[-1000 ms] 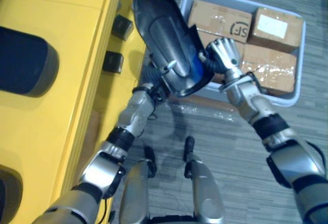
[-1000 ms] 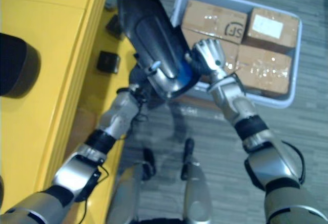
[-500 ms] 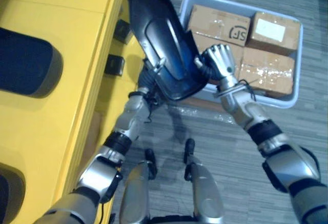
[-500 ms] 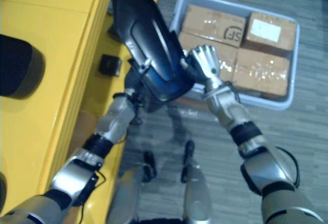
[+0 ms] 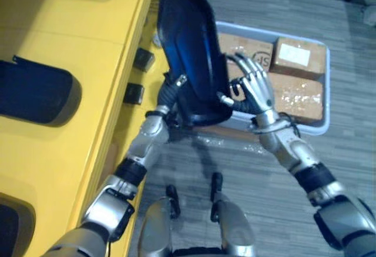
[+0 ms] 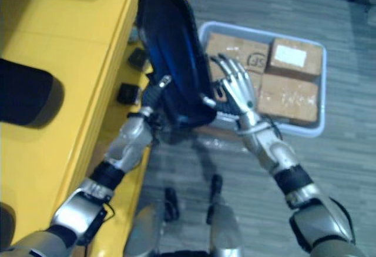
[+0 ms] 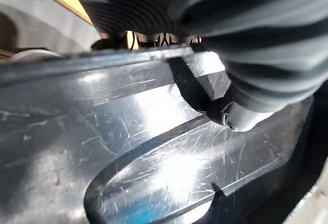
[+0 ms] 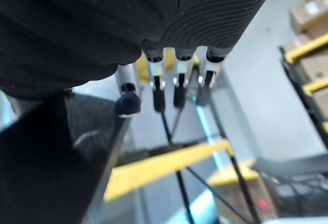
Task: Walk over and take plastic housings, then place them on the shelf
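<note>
The black plastic housing (image 5: 191, 51) stands almost on edge at upper centre of the left eye view, raised off the floor between the two hands, its top end over the edge of the yellow shelf (image 5: 88, 45); the right hand (image 5: 254, 86) is opening off the housing's right side, fingers (image 8: 159, 88) straight and spread, not curled round anything; the left hand (image 5: 176, 84) sits at the housing's lower left edge, mostly hidden behind it, so I cannot tell whether its fingers are curled or straight; another dark housing (image 5: 38, 92) lies on the shelf at left; to the right of the raised housing, a pale grey tote (image 5: 324, 92) on the grey carpet (image 5: 264, 10) holds cardboard boxes (image 5: 296, 57).
</note>
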Tool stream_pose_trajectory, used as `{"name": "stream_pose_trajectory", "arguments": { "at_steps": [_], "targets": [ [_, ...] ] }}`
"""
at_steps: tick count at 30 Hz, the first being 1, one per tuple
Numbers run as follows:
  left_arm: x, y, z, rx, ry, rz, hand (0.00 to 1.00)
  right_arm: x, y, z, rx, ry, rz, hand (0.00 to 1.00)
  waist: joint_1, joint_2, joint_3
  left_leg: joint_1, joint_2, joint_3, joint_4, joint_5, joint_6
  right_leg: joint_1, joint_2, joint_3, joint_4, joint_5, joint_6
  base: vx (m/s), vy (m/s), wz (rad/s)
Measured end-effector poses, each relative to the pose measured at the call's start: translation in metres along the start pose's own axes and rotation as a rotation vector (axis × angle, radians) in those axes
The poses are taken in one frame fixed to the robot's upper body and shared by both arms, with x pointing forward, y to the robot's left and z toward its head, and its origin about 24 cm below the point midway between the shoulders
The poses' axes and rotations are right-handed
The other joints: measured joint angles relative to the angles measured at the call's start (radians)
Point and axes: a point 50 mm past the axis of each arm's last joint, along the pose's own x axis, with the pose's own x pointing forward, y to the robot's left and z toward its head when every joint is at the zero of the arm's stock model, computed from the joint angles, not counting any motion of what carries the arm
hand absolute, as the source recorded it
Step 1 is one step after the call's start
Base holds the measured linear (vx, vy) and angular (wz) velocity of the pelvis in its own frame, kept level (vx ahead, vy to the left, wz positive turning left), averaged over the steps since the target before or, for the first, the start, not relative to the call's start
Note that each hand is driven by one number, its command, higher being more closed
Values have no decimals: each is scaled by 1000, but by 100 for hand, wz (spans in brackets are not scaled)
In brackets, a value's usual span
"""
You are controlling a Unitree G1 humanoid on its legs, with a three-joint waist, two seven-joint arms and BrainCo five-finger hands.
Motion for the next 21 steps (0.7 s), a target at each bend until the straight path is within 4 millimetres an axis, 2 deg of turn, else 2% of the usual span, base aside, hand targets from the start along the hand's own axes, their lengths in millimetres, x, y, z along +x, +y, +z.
{"name": "stream_pose_trajectory", "arguments": {
  "at_steps": [3, 5, 6, 8, 11, 15, 17, 21],
  "targets": [
    [-9, -1, -12, -25, 24, 12, 100, -6, -8, 10, 114, -8, -21, 0, -6, -11, -41, 37, 11, 11, -11, -10, -12, 34, 12, 9, -19, 0, -2, 28, 6, -15],
    [-22, -4, -31, 57, 45, 63, 100, -2, -30, 31, 418, -13, -138, 0, -14, -19, -84, 75, 18, 32, -29, -17, -18, 58, 16, 29, -32, -2, -4, 34, 26, -25],
    [-25, -5, -36, 73, 53, 78, 100, -2, -35, 35, 488, -4, -169, 0, -19, -20, -102, 76, 18, 33, -32, -17, -18, 58, 16, 29, -35, -2, -4, 39, 28, -19],
    [-35, -11, -50, 144, 66, 134, 100, -7, -53, 33, 730, 53, -278, 0, -21, -24, -124, 127, 16, 45, -55, -18, -20, 95, 18, 41, -44, -3, -5, 30, 22, -14],
    [-45, -16, -60, 231, 61, 201, 100, -18, -65, 25, 913, 102, -344, 0, -21, -27, -172, 151, 11, 56, -79, -21, -21, 109, 18, 50, -52, -8, -8, -27, 20, -12],
    [-53, -13, -60, 321, 23, 272, 100, -30, -81, 17, 1065, 86, -431, 0, -20, -26, -193, 177, 8, 58, -90, -20, -22, 129, 17, 52, -53, -15, -6, -49, -5, -1],
    [-58, -11, -59, 303, -6, 304, 100, -39, -91, 11, 1085, 89, -487, 0, -20, -26, -193, 192, 5, 59, -97, -19, -22, 140, 17, 52, -53, -20, 0, -65, -13, 1],
    [-74, -5, -58, 256, -64, 362, 100, -77, -91, -3, 1110, 247, -551, 0, -21, -19, -241, 198, -5, 60, -121, -13, -20, 136, 10, 52, -53, -28, 2, -26, 0, 1]
  ]
}}
